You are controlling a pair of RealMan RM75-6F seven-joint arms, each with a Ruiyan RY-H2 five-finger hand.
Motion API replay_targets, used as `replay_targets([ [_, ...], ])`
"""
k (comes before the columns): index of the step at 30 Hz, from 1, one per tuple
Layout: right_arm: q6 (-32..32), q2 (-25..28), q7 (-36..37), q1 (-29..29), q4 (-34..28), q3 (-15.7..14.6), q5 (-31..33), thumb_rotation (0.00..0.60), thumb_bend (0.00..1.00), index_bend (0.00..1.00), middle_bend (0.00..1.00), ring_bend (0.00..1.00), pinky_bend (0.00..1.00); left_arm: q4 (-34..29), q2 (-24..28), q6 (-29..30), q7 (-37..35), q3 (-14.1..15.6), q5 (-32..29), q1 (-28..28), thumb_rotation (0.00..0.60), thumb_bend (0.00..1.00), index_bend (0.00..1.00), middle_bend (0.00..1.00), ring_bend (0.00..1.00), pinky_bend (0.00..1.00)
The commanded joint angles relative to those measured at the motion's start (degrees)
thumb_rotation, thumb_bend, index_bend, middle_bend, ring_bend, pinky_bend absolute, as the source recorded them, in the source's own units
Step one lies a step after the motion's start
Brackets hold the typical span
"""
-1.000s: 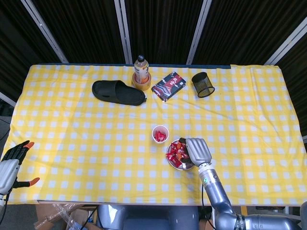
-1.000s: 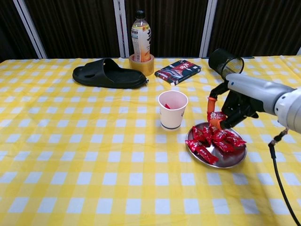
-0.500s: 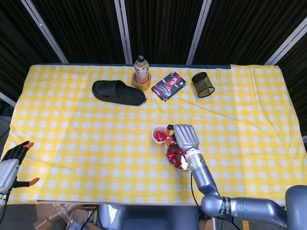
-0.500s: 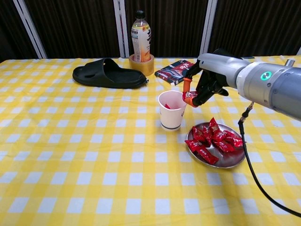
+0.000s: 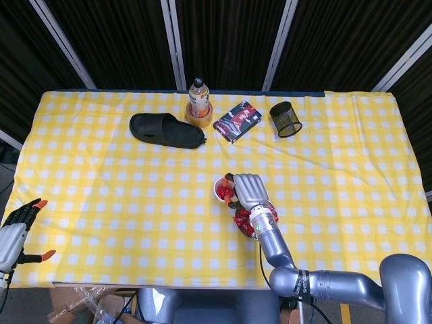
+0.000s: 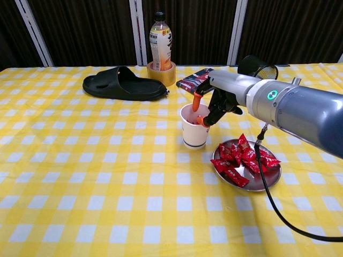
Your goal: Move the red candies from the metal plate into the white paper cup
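Your right hand [image 6: 210, 105] is hovering over the white paper cup [image 6: 195, 126], fingers apart and holding nothing, while the red candies [image 6: 241, 159] are lying on the metal plate [image 6: 263, 182] just beside that cup.

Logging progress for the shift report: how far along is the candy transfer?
Partly done: the white paper cup shows red inside. The right hand is over its rim; whether it holds a candy, I can't tell. A pile of red candies remains on the metal plate.
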Motion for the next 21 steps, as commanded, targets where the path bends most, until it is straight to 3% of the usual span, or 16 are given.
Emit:
replay_targets([
  [1, 0.47, -0.10, 0.13, 0.11, 0.03, -0.18, -0.13, 0.600, 0.43, 0.40, 0.93, 0.90, 0.84, -0.09, 0.07, -0.05, -0.09, 0.00, -0.01, -0.02, 0.600, 0.04, 0.00, 0.00, 0.00, 0.00],
  [11, 4.30, 3.66, 0.41, -2.35, -6.52, -2.35, -2.88, 0.600, 0.43, 0.40, 0.93, 0.90, 0.84, -0.08, 0.05, 0.32, -0.17, 0.10, 0.52, 0.10, 0.600, 0.04, 0.00, 0.00, 0.00, 0.00],
  [21, 8.98, 8.70, -0.11, -7.95, -15.09, -9.75, -6.62, 0.600, 0.43, 0.40, 0.93, 0.90, 0.84, 0.14, -0.13, 1.51, -0.18, 0.26, 1.59, 0.55, 0.600, 0.04, 0.00, 0.00, 0.00, 0.00],
])
